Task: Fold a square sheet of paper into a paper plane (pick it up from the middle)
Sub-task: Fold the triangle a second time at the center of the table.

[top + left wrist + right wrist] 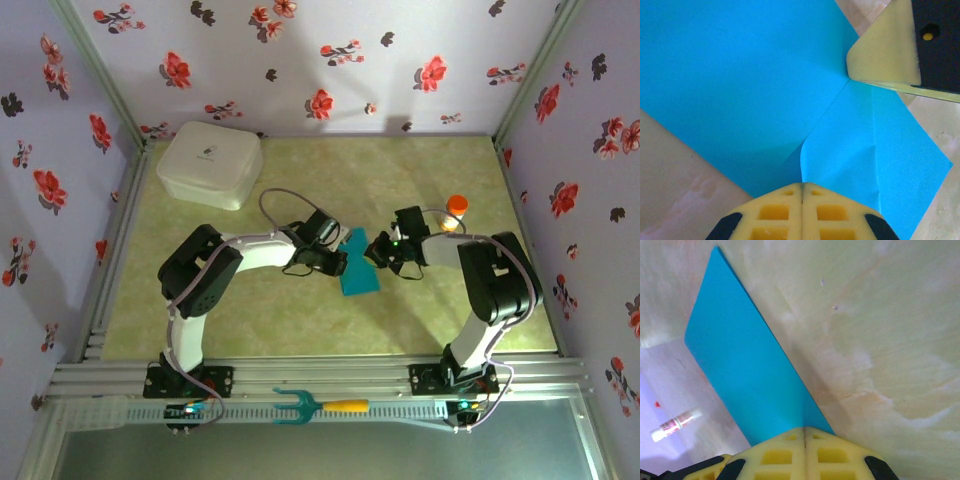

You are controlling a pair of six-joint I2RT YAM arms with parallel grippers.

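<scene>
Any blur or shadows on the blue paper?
Top external: soft overall, the square sheet of paper small but distinct. Left wrist: paper crisp, evenly lit, faint shading along creases. Right wrist: paper casts a shadow on the table; background blurry.

A thin sheet of paper (740, 75), plain teal-blue and matt, shows sharp creases and a faint grain. The fingers (765, 202) of the left claw (801, 186) look like pale yellow moulded plastic, dull and smooth, with open square cells. The right claw (805, 430) has the same finish. The bench (880, 340) is smooth, mottled green-beige, with a soft sheen. Ribbed bare-metal rails (320, 375) edge it, and a white box (210, 165) looks like smooth plastic.
</scene>
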